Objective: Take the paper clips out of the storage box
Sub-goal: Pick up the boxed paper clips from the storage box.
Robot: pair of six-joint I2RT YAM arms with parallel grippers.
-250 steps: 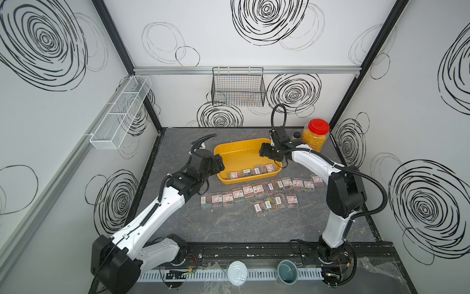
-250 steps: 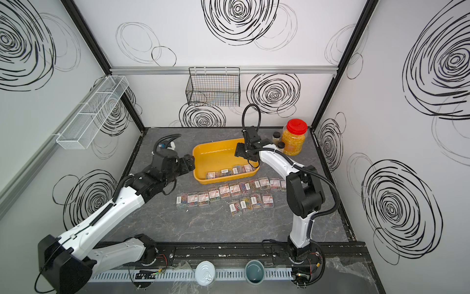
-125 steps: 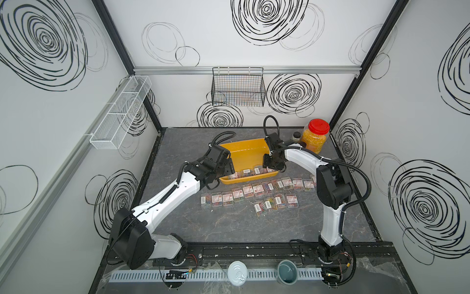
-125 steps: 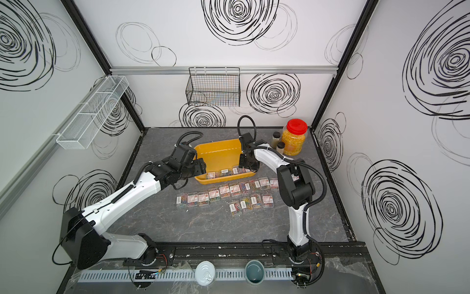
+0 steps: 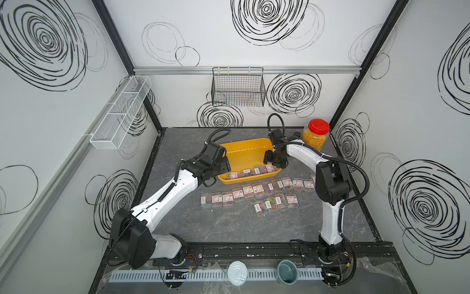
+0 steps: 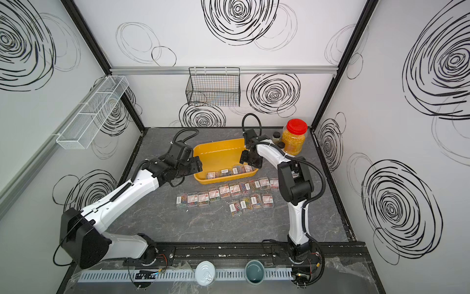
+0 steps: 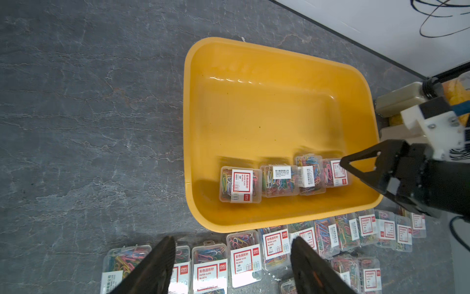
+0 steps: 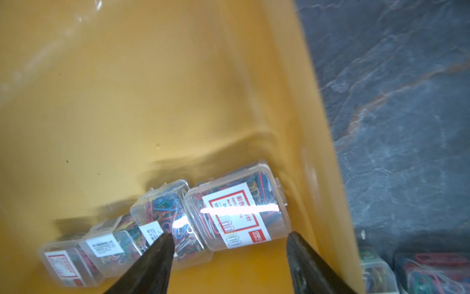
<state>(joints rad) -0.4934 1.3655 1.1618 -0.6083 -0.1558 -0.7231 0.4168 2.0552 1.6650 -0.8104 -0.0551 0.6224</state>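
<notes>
Right pincer [image 8: 229, 235], spread, is hovering over the end paper clips case [image 8: 236, 211] in the storage box [image 8: 178, 101], probably needing lowering and closing; left pincer [image 7: 232, 239] is waiting spread.

Two matching arms, white shells over black joints

The left arm [image 5: 165, 196] and right arm [image 5: 302, 152] I'm driving have glossy white link covers, matte black joint housings and black bases. A ribbed black hose [image 5: 356, 166] runs along each (thin red wires [image 5: 346, 255] show at the right base). The left claw [image 7: 231, 240] and right claw [image 8: 229, 234] have black tapering fingers [image 7: 155, 269]. A white mount [image 7: 417, 117] carries silver screws [image 7: 431, 125].
</notes>
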